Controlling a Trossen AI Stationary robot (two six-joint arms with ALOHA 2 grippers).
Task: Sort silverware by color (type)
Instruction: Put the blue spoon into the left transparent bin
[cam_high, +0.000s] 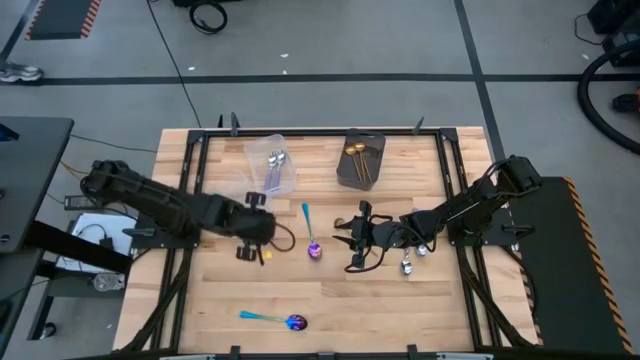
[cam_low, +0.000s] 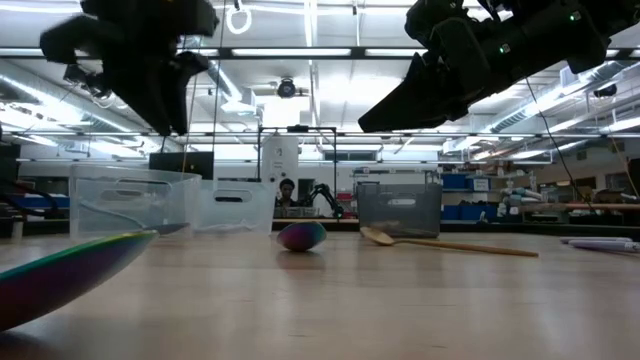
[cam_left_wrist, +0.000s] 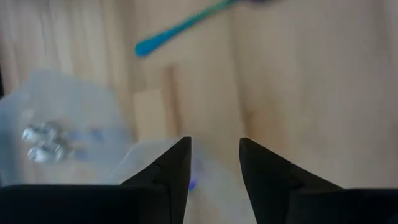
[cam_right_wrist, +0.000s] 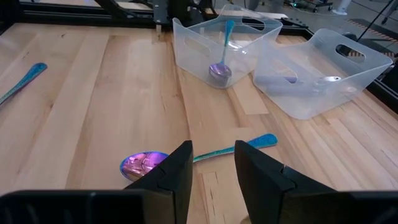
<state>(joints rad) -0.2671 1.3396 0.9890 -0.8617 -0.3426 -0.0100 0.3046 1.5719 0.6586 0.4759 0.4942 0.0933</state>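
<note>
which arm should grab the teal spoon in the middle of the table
Probably right: the right gripper has the teal spoon just ahead between its open fingers. The left gripper points past its handle end.

Two clear tubs (cam_right_wrist: 323, 71) stood side by side on the wooden table (cam_high: 420, 300) — touching. A dark grey box (cam_high: 361, 158) sat near them.

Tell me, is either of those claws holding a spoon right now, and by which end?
No. The left gripper and right gripper both show empty gaps between open fingers.
</note>
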